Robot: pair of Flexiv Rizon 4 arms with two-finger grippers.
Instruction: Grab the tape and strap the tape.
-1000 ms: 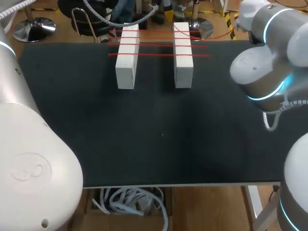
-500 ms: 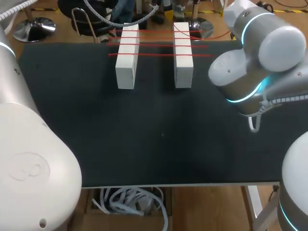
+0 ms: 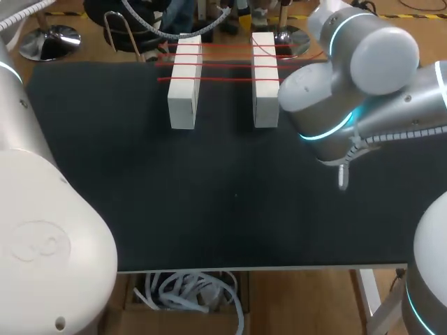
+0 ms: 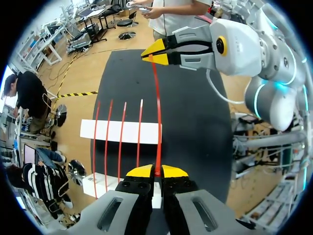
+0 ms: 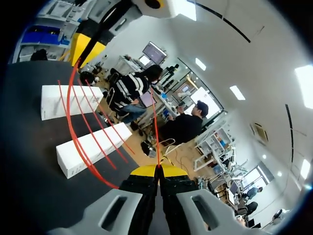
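Red tape [image 4: 158,122] is clamped at one end in the fully closed left gripper [image 4: 157,171], at the other in the closed right gripper [image 5: 157,170]. It hangs slack between the grippers, beside four strands [image 3: 230,66] laid across two white blocks.

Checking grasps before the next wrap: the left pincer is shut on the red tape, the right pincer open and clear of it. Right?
No: the right pincer is shut on the red tape too, as the right wrist view shows. The left pincer is shut on it, as you said.
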